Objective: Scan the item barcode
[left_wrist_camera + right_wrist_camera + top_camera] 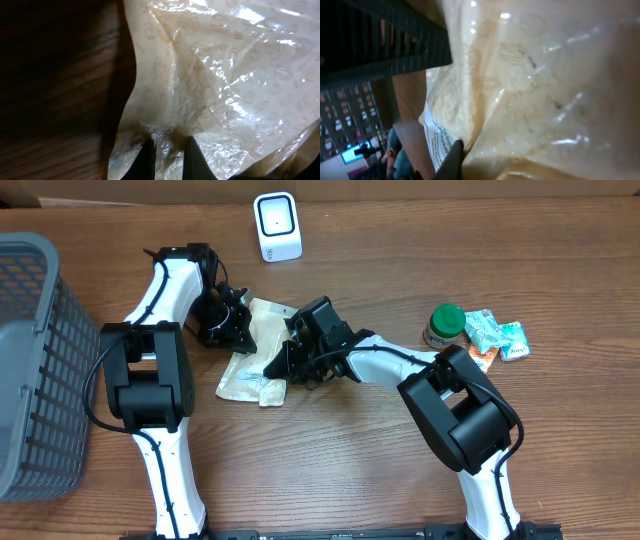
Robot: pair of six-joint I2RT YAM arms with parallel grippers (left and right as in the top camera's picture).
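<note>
Plastic pouch (pixel 250 375) | left jaws clamped on its near edge | right jaws clamped on its opposite edge

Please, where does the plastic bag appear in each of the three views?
Overhead: plastic bag just left of centre.
Left wrist: it fills the right side; wood at left.
Right wrist: it fills the centre and right; wood strip at left.
Shared landmark: the wooden table.
</note>
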